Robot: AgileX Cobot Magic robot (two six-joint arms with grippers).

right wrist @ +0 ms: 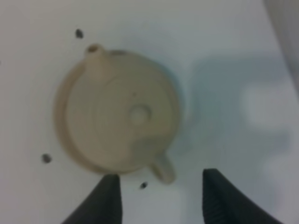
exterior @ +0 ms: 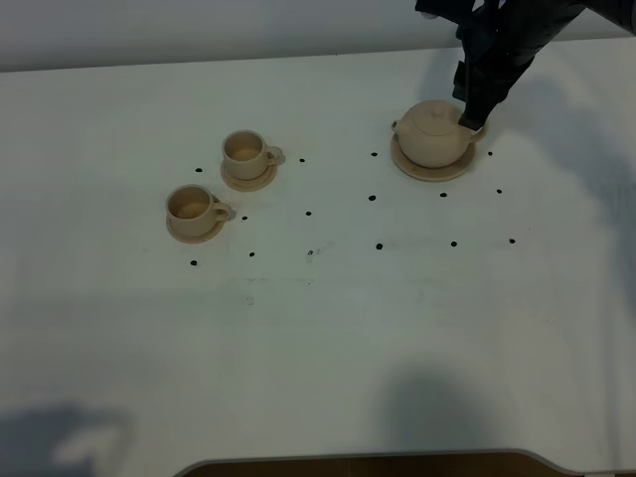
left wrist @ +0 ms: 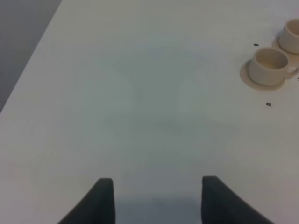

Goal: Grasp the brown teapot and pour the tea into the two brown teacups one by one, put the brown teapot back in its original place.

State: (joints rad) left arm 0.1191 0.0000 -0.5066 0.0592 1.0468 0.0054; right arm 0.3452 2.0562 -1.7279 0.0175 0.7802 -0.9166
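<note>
The brown teapot (exterior: 432, 132) sits on its wide tan saucer disc (exterior: 429, 170) at the back right of the table. My right gripper (exterior: 470, 121) hangs just right of the pot by its handle; in the right wrist view (right wrist: 159, 196) it is open, with the teapot (right wrist: 119, 112) and its loop handle (right wrist: 163, 169) just ahead of the fingertips. Two brown teacups (exterior: 244, 151) (exterior: 191, 206) stand on their saucers at the left. My left gripper (left wrist: 156, 198) is open and empty over bare table, with the two cups far off.
Small black dots (exterior: 372, 198) mark the white table (exterior: 318, 338) around the saucers. The table's front edge (exterior: 368, 462) is at the bottom of the exterior view, its left edge (left wrist: 28, 60) shows in the left wrist view.
</note>
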